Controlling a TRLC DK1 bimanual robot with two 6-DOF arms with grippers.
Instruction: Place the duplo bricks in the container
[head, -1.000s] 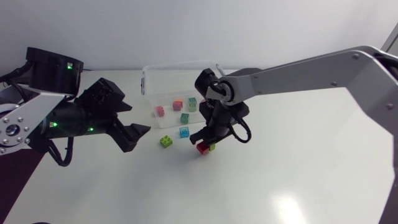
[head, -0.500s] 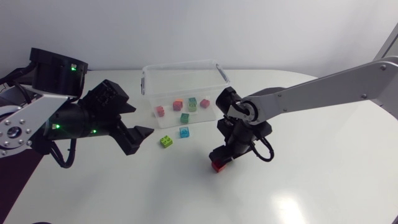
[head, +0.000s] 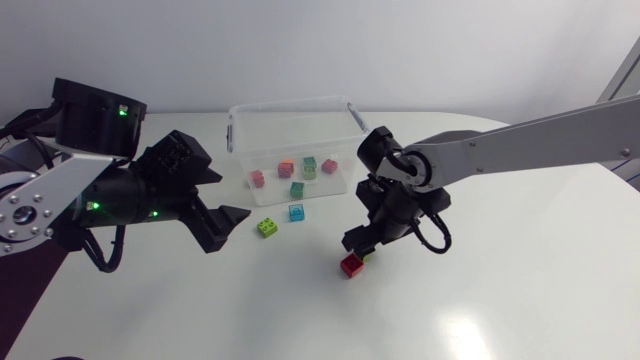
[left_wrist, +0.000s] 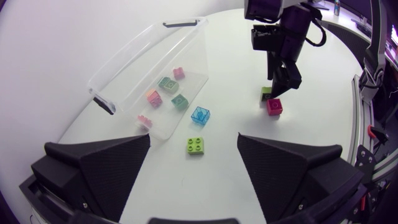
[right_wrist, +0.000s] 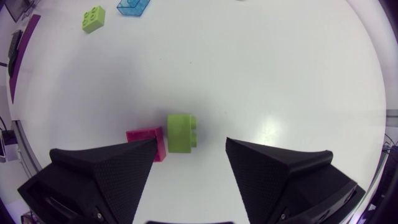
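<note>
Right claw (head: 360, 246): spread wide and pinching nothing. It hangs just over 2 bricks on the surface (head: 480, 300), apart from the container.
Green brick (right_wrist: 181, 132): lime-green and squarish. A raised lip along one side suggests it may be lying on its side. It sits in the gap between the right fingers and appears to touch neither.
Red brick (right_wrist: 147, 138): magenta-red, pressed against the green brick's flank and partly hidden by one right finger.
Left claw (head: 226, 228): spread and empty, pointing at the lime brick (head: 267, 227) close ahead of it.
Cyan brick (head: 296, 211): see-through blue, on the surface just beside the container's front wall.
Container (head: 236, 135): a clear, thin-walled tub. At least 6 bricks seem to lie in it: 3 pink, 1 green and 2 teal.
Left to do: 4 bricks are outside the tub.
Risk 1: if the right claw drops here, a finger could land on the red brick rather than beside it, jamming or flicking it away.
Risk 2: closing may pinch both touching bricks. The outer one would be held only by friction and could fall on the way.
Risk 3: a brick on its side gives the broad wedges little flat face, so it may twist out.
Risk 4: the clear rim is hard to judge, and a low carry could knock the tub.
</note>
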